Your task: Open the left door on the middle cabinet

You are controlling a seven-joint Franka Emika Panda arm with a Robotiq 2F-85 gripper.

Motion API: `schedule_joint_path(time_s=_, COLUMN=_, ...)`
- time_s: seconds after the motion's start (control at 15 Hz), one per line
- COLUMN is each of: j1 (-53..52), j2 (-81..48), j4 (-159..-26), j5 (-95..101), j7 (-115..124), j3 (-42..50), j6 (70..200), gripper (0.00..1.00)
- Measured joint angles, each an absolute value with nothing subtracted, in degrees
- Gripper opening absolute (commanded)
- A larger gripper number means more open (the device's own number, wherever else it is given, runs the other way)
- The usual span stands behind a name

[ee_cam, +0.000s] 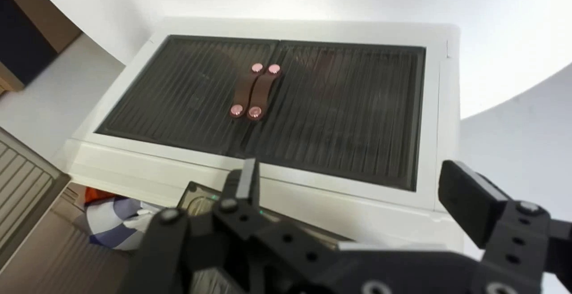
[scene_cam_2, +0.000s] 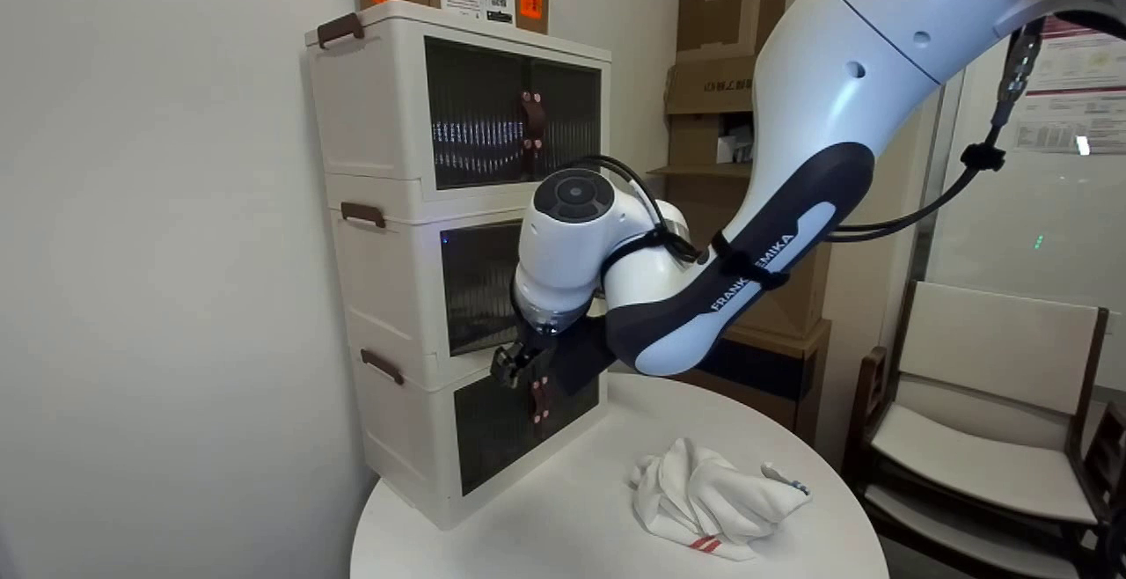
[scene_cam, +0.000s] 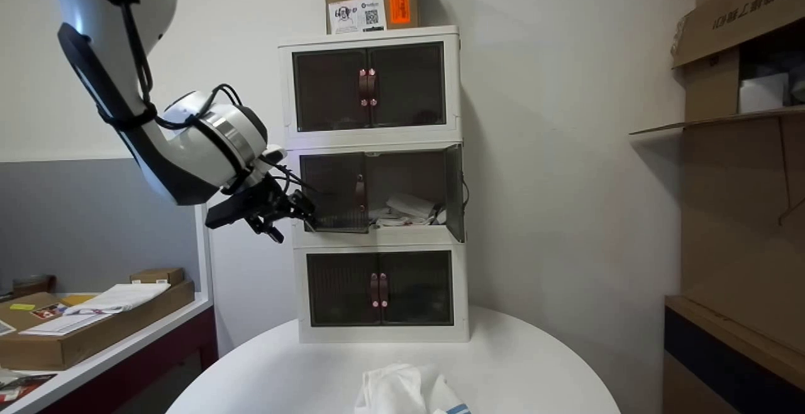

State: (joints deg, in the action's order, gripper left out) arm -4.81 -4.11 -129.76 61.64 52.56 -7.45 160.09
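Note:
The middle cabinet [scene_cam: 402, 236] is a white box between two like cabinets. Its left door [scene_cam: 333, 190], dark-paned with a brown handle, looks slightly ajar in an exterior view. It also shows in an exterior view [scene_cam_2: 479, 289], partly behind the arm. In the wrist view a corner of the left door [ee_cam: 194, 192] shows behind a finger. My gripper [scene_cam: 294, 222] is at the door's lower outer side, and also shows in an exterior view [scene_cam_2: 508, 366]. In the wrist view the gripper [ee_cam: 355, 195] has its fingers wide apart with nothing between them. Whether it touches the door I cannot tell.
The cabinet's right door [scene_cam: 455, 194] stands open, with cloths [scene_cam: 409, 206] inside. The top cabinet [scene_cam: 371, 139] and bottom cabinet [scene_cam: 383, 333] are shut. A white cloth [scene_cam_2: 704, 491] lies on the round white table [scene_cam_2: 528, 553]. A cardboard box [scene_cam: 371, 8] stands on top.

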Motion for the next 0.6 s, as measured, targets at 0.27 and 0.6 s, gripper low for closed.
schedule_joint_path(time_s=0.27, j1=-6.0, j2=-3.92, j4=-128.53, j5=51.4, j7=35.52, j3=-8.16, j6=150.99, gripper=1.0)
schedule_joint_path(time_s=0.6, j1=-6.98, j2=-1.95, j4=-121.51, j5=38.86, j7=14.99, j3=-8.6, j6=141.04, gripper=1.0)
